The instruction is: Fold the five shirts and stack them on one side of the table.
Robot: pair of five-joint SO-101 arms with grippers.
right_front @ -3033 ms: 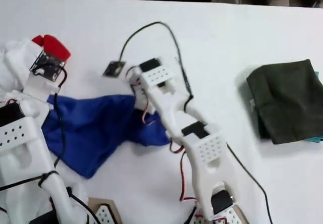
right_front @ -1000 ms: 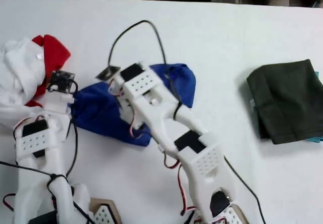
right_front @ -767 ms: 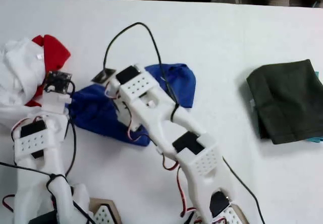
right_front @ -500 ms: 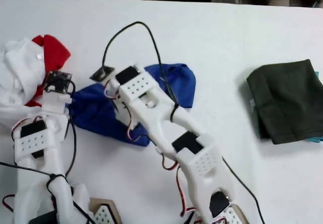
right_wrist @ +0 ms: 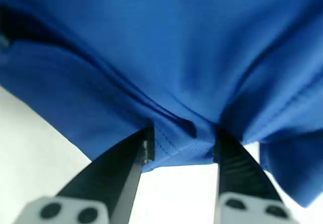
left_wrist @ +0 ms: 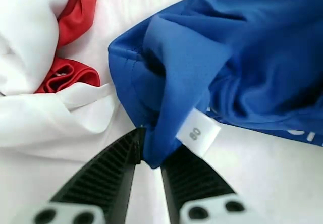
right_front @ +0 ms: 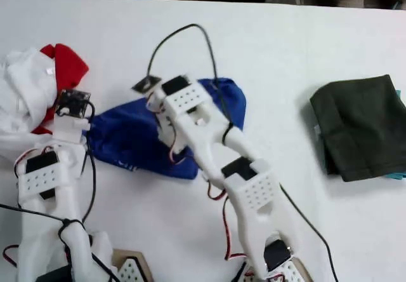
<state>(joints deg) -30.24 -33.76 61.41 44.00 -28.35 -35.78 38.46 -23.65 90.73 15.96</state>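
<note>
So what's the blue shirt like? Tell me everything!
The blue shirt is bright blue and made of smooth, thin-looking cloth. It is crumpled, not folded, and lies on the white table beside the white and red clothes. A small white tag is sewn at one edge. The left tool pinches the shirt next to that tag, and the right tool is open over the cloth.
</note>
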